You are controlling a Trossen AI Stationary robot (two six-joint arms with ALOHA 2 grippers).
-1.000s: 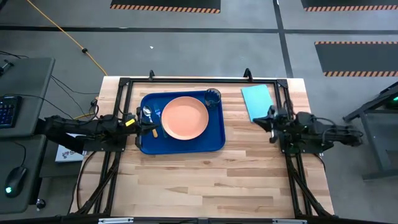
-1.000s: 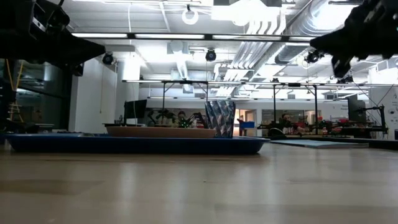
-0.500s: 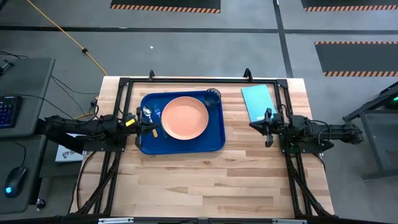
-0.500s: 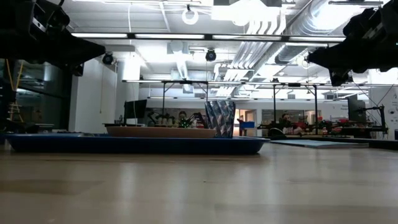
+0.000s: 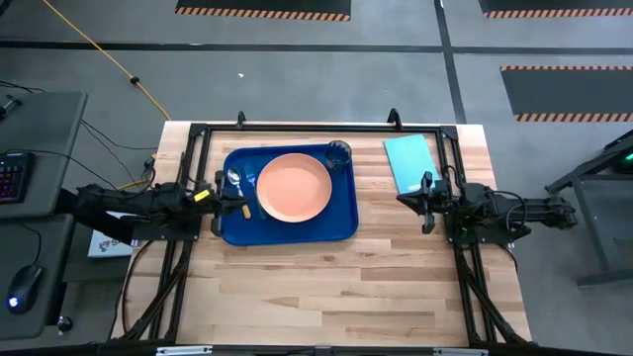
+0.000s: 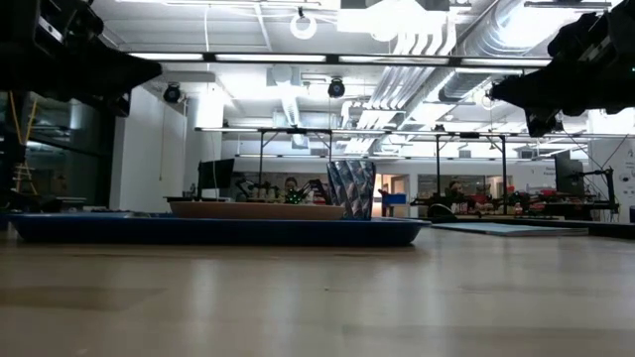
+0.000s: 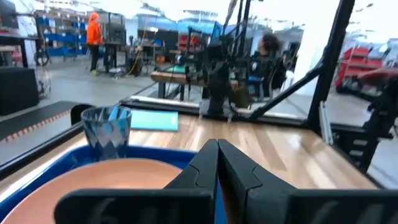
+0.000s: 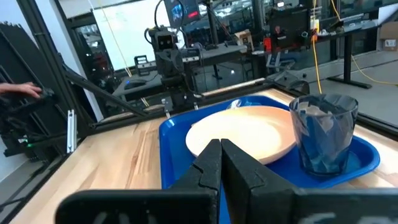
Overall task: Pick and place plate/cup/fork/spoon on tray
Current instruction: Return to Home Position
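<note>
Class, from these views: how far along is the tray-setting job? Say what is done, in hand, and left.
Done: the plate, cup and spoon lie on the tray; the fork lies there too. In hand: nothing; the left gripper, shut, hangs at the tray's left edge, the right gripper, shut, right of the tray. Left: probably only homing both grippers.

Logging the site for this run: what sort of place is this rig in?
Probably an industrial robotics lab or workshop: exposed ceiling ducts, hazard-striped floor mats, and other framed workstations in the background.
</note>
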